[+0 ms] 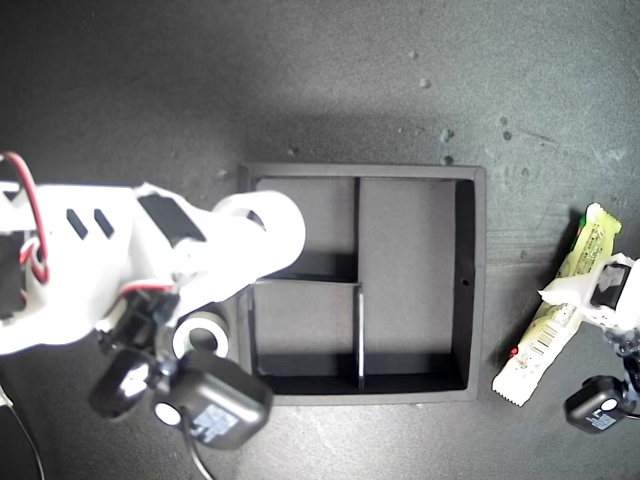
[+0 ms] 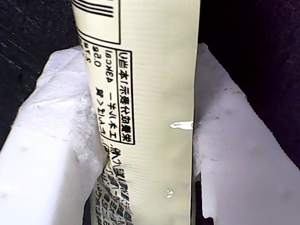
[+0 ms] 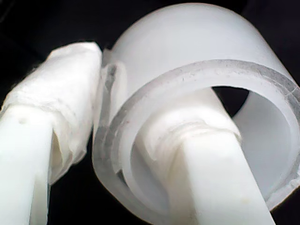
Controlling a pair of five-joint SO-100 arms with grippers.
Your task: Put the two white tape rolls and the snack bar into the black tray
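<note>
My second gripper (image 3: 101, 122) clamps the wider tape roll (image 3: 197, 108); at 3 o'clock of the black tray (image 1: 470, 290), my first gripper (image 2: 147, 140) clamps the snack bar (image 2: 145, 93).

Printed text is legible only on the long, narrow snack bar in its pale cream wrapper (image 2: 145, 108), as shown in the first wrist view. You will find a black-outlined box containing Japanese characters that run along the length of the bar; the characters are sharp enough to recognise as Japanese script but appear rotated. Beside that box, shorter lines of katakana and small figures are printed, too small to transcribe with confidence. A second outlined box sits further along the wrapper, with heavy black bars inside.

In the exterior view, the same snack bar (image 1: 557, 318) carries a barcode near one crimped end; its digits cannot be read.
</note>
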